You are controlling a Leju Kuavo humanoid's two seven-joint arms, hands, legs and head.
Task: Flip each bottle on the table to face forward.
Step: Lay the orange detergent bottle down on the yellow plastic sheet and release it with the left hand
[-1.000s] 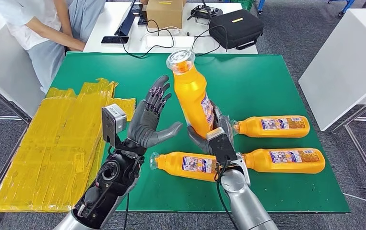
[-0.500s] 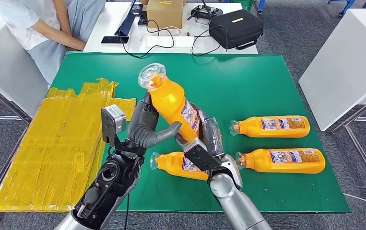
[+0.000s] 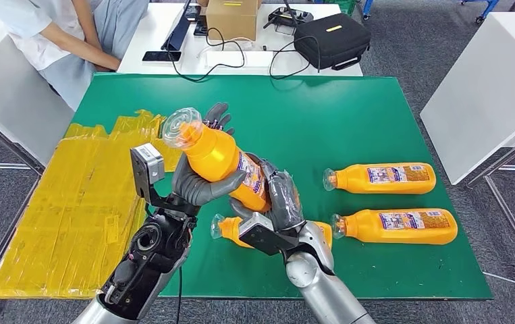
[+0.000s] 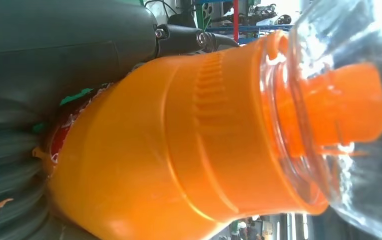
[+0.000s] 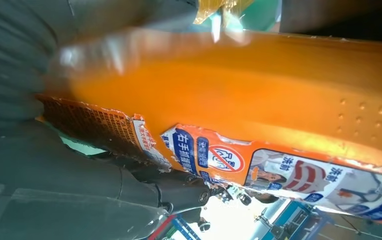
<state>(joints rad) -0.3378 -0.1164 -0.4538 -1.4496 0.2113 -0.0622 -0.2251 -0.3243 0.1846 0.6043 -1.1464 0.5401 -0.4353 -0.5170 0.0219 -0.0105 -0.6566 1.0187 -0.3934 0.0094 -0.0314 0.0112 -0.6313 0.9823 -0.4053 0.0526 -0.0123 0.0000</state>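
Note:
An orange bottle [image 3: 222, 160] with a clear cap [image 3: 179, 127] hangs tilted above the green table [image 3: 376, 115], cap pointing left and away. My left hand [image 3: 197, 183] is open around its upper body, thumb underneath and fingers [image 3: 217, 115] behind it. My right hand [image 3: 279, 199] grips its lower, labelled end. The left wrist view shows the bottle's shoulder [image 4: 178, 140] and cap [image 4: 349, 100] close up. The right wrist view shows its torn label [image 5: 289, 175]. A second bottle [image 3: 237, 229] lies under my hands, mostly hidden. Two more bottles [image 3: 383, 177] [image 3: 396, 226] lie at the right, caps pointing left.
A pile of yellow bags [image 3: 72, 202] covers the table's left side. A person [image 3: 59, 40] sits at the back left. Behind stands a white desk with a cardboard box [image 3: 231, 17] and a black case [image 3: 332, 37]. A white table [image 3: 491, 88] stands to the right.
My right hand has swung the bottle from nearly upright over to the left, and my left hand, still open, is now around its upper body.

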